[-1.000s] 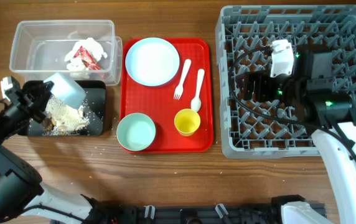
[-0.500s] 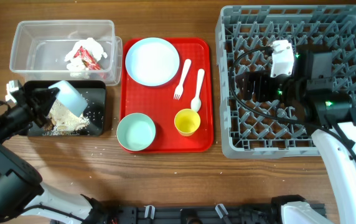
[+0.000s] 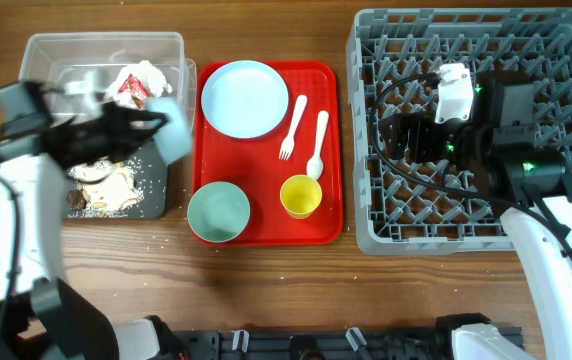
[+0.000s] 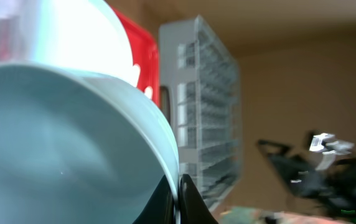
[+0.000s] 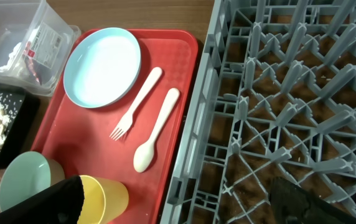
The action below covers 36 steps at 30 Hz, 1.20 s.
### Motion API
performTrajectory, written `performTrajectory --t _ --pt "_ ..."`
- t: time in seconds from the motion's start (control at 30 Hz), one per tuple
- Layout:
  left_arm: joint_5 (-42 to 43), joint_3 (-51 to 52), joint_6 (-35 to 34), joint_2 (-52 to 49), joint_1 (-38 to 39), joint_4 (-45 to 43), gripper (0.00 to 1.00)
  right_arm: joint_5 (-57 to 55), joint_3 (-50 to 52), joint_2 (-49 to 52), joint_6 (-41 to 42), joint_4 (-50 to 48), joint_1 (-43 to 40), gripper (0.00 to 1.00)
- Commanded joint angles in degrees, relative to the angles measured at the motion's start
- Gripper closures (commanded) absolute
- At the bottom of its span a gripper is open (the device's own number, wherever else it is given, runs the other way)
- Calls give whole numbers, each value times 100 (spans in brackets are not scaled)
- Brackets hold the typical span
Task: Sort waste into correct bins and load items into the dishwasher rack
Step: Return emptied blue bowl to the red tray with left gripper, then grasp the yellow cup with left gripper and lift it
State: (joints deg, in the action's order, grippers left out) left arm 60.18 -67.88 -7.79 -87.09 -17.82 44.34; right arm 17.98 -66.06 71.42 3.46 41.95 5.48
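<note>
One grey dishwasher rack (image 3: 566, 40) is sitting at the right of the worktop (image 3: 266, 290). The right claw (image 5: 172, 202) is hanging over it, spread wide and holding nothing. One red tray (image 3: 331, 150) is carrying one pale blue plate (image 3: 244, 97), one mint green bowl (image 3: 218, 211), one yellow cup (image 3: 300, 195), one white fork (image 3: 293, 127) and one white spoon (image 3: 317, 145). One clear tub (image 3: 46, 60) is holding the wrapper (image 3: 136, 88), and one black tray (image 3: 151, 200) is holding crumbly scraps (image 3: 101, 180). The left claw (image 3: 154, 130) is gripping a second bowl, the pale blue bowl (image 3: 171, 138), which is blurred and lifted over the black tray's right edge.
</note>
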Motion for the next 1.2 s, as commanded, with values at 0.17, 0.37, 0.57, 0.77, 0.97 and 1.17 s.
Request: performTrajectory --t 0.17,0.37,0.57,0.77,0.97,1.17 --pt "-4317 -87 -516 -83 3123 -391 96 11 -131 59 118 -33 24 4" --pt "-5348 -85 -511 -625 4124 -345 96 9 -131 61 116 -33 24 4" --pt "-5344 -85 -514 -949 4258 -382 94 -9 -131 61 109 -33 24 4" --pt "-5318 -107 -511 -922 4258 -522 45 -11 -131 61 111 -37 24 4" --pt "-5104 -479 -498 -918 4258 -511 36 -11 -131 66 107 -74 24 3" --pt "-4065 -590 -446 -905 4328 -243 32 -9 -131 66 111 -72 24 4"
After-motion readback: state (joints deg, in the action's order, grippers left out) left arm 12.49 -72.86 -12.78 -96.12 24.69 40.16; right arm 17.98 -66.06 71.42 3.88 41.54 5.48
